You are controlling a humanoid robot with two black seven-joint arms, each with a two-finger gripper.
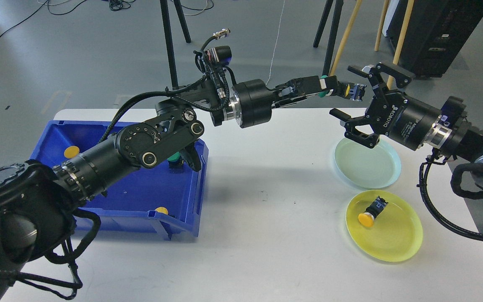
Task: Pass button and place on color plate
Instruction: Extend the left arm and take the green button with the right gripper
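Observation:
My left gripper (340,89) is shut on a green-capped button with a blue and black body (351,91), held out high above the table's far right. My right gripper (357,102) is open, its fingers (363,71) spread around the button's outer end, apart from it as far as I can tell. A yellow button (371,211) lies on the yellow plate (396,243). The pale green plate (371,167) lies bare under the right gripper.
A blue bin (132,197) at the left holds a green button (175,157) and two yellow ones (71,151) (161,210). My left arm spans above the bin and mid table. Tripod legs and wooden poles stand behind the table.

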